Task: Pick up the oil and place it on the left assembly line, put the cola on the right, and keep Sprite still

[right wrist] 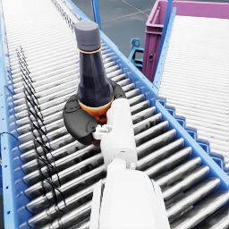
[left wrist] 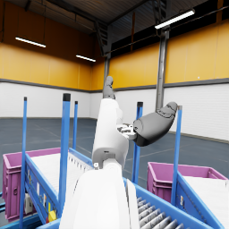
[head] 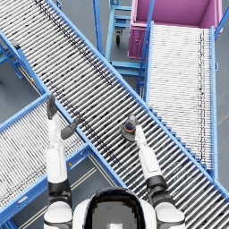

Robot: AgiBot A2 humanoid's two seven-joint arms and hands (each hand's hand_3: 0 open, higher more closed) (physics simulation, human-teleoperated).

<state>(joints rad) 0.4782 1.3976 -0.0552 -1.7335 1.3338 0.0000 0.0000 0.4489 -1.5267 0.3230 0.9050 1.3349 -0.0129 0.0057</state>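
A dark cola bottle (head: 130,121) with a grey cap and an orange band stands upright over the middle roller conveyor (head: 89,80), near its right rail. My right hand (head: 128,133) grips it around the lower body. In the right wrist view the dark fingers (right wrist: 80,121) wrap the bottle (right wrist: 93,76) around its lower body. Whether its base touches the rollers is hidden. My left hand (head: 52,111) is raised over the rail between the left and middle conveyors, fingers spread and holding nothing (left wrist: 152,126). No oil or Sprite bottle shows.
The left conveyor (head: 22,143) runs beside my left arm. The right conveyor (head: 179,80) lies beyond a blue rail, with a pink crate (head: 174,13) at its far end. Blue posts (left wrist: 66,147) and pink crates (left wrist: 18,174) appear in the left wrist view.
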